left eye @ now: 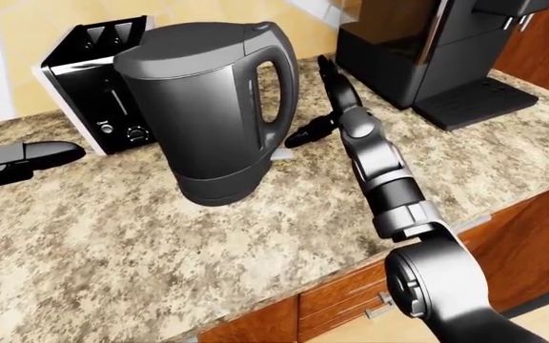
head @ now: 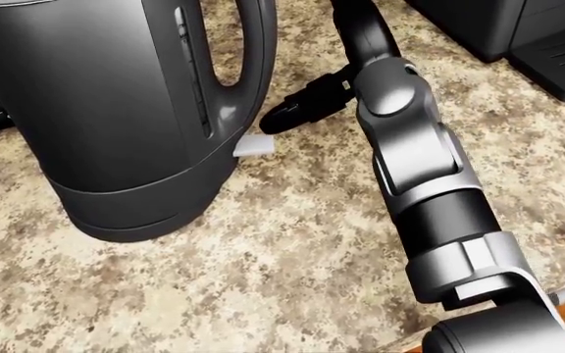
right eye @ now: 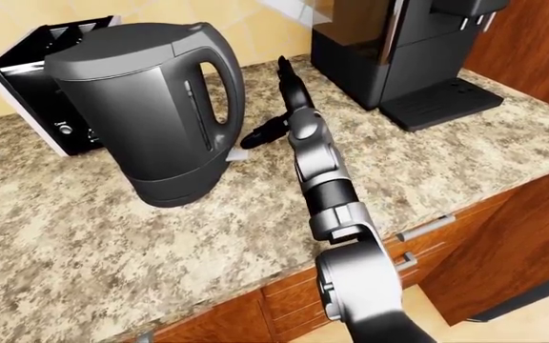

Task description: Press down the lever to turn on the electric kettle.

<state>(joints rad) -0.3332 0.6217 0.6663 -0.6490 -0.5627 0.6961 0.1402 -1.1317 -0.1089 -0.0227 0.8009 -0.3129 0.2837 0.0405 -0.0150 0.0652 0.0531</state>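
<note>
A dark grey electric kettle (left eye: 212,107) stands upright on the speckled stone counter (left eye: 160,243), its handle turned to the view's right. Its lever (head: 255,145) is a small pale tab at the foot of the handle, and it looks raised. My right hand (left eye: 308,103) is open just right of the handle. One black finger (head: 297,109) slants down-left, with its tip a little above and right of the lever, not touching it. Another finger points up the view. My left hand (left eye: 27,156) hovers open at the far left, away from the kettle.
A black and white toaster (left eye: 93,78) stands close behind the kettle at upper left. A black coffee machine (left eye: 427,50) fills the upper right. The counter's edge (left eye: 351,268) runs along the bottom, with wooden drawers below.
</note>
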